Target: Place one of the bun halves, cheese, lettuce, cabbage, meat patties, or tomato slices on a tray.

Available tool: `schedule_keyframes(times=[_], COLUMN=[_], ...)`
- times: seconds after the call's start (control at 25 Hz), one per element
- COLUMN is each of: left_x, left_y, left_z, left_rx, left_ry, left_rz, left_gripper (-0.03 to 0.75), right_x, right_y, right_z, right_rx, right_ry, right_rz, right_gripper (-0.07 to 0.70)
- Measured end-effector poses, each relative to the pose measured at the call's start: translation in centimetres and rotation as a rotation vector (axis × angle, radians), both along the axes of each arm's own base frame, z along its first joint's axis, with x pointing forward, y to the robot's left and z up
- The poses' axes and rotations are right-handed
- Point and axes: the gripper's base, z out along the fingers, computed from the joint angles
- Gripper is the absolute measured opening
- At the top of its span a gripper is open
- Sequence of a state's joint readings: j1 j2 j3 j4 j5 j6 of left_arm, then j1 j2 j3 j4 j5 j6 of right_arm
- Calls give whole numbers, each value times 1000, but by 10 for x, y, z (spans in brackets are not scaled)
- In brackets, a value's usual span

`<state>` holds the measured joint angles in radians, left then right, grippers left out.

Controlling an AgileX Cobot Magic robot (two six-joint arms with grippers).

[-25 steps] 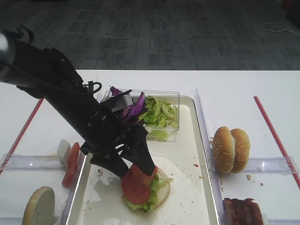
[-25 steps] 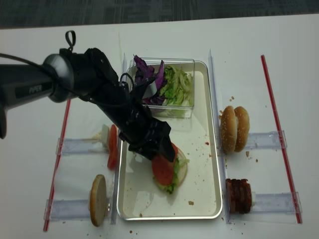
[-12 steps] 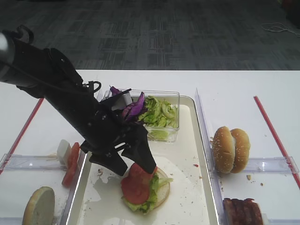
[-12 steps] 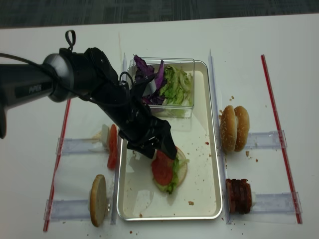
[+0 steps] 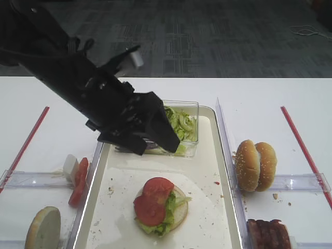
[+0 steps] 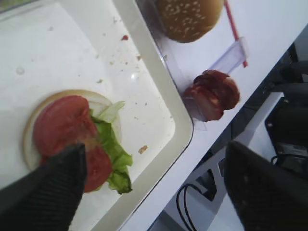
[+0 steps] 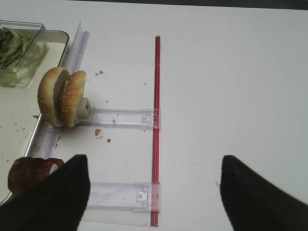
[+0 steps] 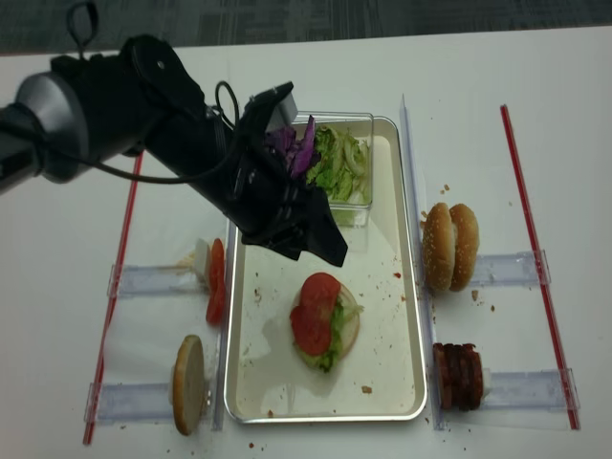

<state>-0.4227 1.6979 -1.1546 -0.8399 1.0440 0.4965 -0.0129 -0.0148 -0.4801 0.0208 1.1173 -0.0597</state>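
Left gripper point(image 8: 311, 239) hung empty, jaws spread, above the cream-white rectangular tray point(image 8: 402, 287). Two bright-red tomato slices point(image 8: 315, 313) lay on crinkly green lettuce point(image 8: 330, 356) atop a pale flat-cut bun half point(image 8: 350, 325). Right gripper point(image 7: 151, 192) also stood spread. Risk: overlapping slices looked slippery; a nudge could slide them off.

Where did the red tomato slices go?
Two tomato slices lie on lettuce and a bun half, mid-tray in the overhead view, below the left gripper.
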Motion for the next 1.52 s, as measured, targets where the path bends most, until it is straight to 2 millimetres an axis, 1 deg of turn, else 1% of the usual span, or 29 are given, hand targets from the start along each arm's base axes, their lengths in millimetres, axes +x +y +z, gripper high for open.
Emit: schedule_keyframes(times=[0.16, 0.24, 0.36, 0.44, 0.56, 0.88, 1.08, 1.2, 1.44, 1.52], left_x=[-9, -14, -19, -19, -14, -1, 2, 3, 4, 7], left_y=[3, 5, 7, 9, 15, 46, 59, 63, 64, 71], left_z=[32, 43, 49, 48, 43, 28, 26, 26, 26, 26], left_rx=[-40, -54, -57, -34, 66, 437, 583, 622, 618, 619], left_ry=[-64, -83, -87, -91, -117, -211, -241, -250, -241, -229], left_rz=[4, -3, -9, -7, 43, 153, 192, 204, 216, 242], left_gripper=[573, 573, 573, 573, 573, 573, 573, 573, 573, 573], right_x=[0, 0, 0, 0, 0, 0, 0, 0, 0, 0], right_y=[0, 0, 0, 0, 0, 0, 0, 0, 0, 0], right_z=[0, 0, 0, 0, 0, 0, 0, 0, 0, 0], right_rx=[0, 0, 0, 0, 0, 0, 0, 0, 0, 0], right_ry=[2, 2, 2, 2, 2, 2, 2, 2, 2, 2], right_rz=[0, 0, 0, 0, 0, 0, 0, 0, 0, 0], right_gripper=[590, 590, 590, 590, 589, 590, 590, 590, 590, 590])
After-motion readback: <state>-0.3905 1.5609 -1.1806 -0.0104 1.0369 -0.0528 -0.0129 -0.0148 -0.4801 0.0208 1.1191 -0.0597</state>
